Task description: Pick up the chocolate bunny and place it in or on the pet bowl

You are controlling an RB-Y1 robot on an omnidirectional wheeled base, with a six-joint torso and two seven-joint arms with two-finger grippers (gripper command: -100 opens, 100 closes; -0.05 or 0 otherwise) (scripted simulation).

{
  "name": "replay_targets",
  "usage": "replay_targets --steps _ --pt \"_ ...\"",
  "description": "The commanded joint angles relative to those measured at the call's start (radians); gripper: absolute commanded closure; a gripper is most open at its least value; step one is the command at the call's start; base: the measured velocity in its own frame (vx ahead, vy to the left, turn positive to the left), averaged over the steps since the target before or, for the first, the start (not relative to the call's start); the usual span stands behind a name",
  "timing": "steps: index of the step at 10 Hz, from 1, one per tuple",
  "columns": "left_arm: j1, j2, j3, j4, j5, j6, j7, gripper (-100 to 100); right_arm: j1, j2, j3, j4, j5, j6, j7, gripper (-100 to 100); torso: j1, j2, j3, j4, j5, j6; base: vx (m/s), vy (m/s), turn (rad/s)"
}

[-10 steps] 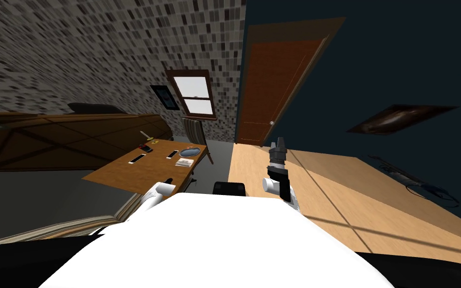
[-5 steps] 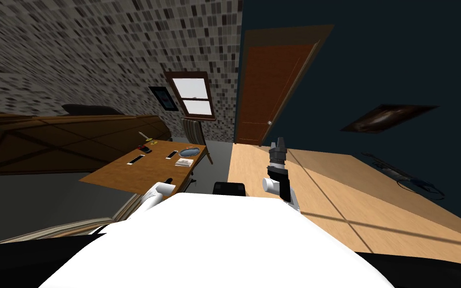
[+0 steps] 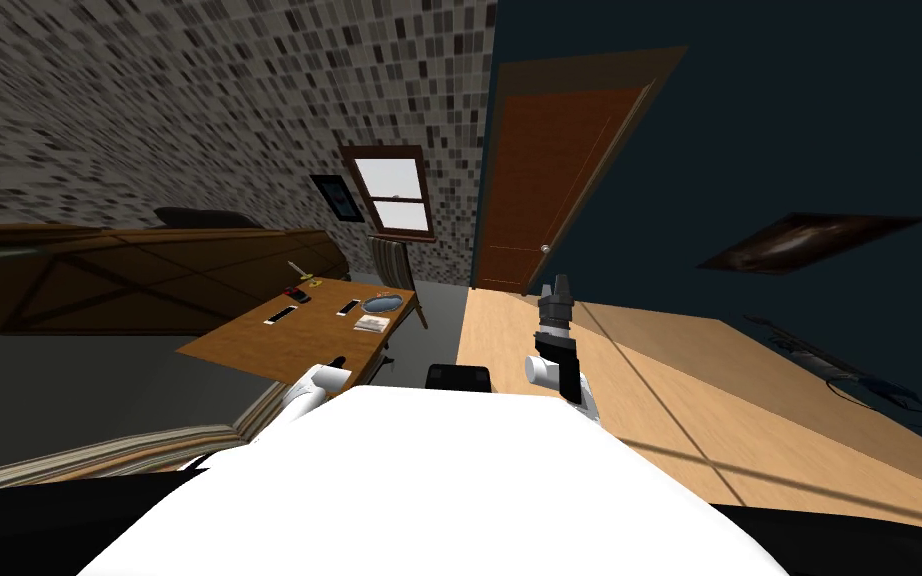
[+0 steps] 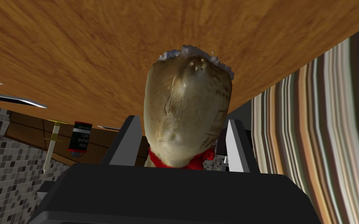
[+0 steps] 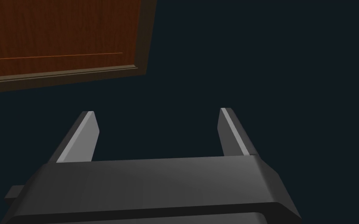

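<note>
Wooden table, brown door, window, striped chair, framed picture, mosaic-tiled wall

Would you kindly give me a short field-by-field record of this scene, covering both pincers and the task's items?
left pincer: shut on the golden-tan chocolate bunny with a red ribbon
right pincer: open, holding nothing, raised ahead on my right
target: grey-blue oval pet bowl, towards the far end of the brown wooden table
bunny in bowl: not yet
</note>
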Motion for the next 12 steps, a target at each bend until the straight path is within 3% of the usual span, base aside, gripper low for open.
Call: replay_targets --steps 1,9,10,11,12 --pt "0.02 -0.001 -0.01 -0.043 0.011 0.011 -0.014 100 0.0 0.0 0.0 0.0 0.0 0.0 0.0 0 0.0 0.0 0.0 0.0 0.0 0.0 0.063 -0.001 0.083" --pt "0.124 -0.01 -0.072 -0.26 0.052 0.057 -0.077 100 0.0 0.0 0.0 0.0 0.0 0.0 0.0 0 -0.001 0.0 0.0 0.0 -0.001 0.0 0.069 -0.01 0.151" --pt "0.118 -0.009 -0.066 -0.248 0.05 0.057 -0.073 100 0.0 0.0 0.0 0.0 0.0 0.0 0.0 0 -0.002 -0.001 0.0 0.0 -0.001 0.0 0.04 -0.011 0.035" --pt "0.12 -0.01 -0.068 -0.252 0.05 0.058 -0.074 0 0.0 0.0 0.0 0.0 0.0 0.0 0.0 0 -0.001 0.001 0.001 0.0 -0.001 0.001 0.006 -0.003 -0.006" --pt "0.126 -0.028 -0.085 -0.248 0.06 0.062 -0.08 100 0.0 0.0 0.0 0.0 0.0 0.0 0.0 0 0.0 0.003 0.002 0.001 -0.001 0.001 -0.047 -0.188 -0.036"
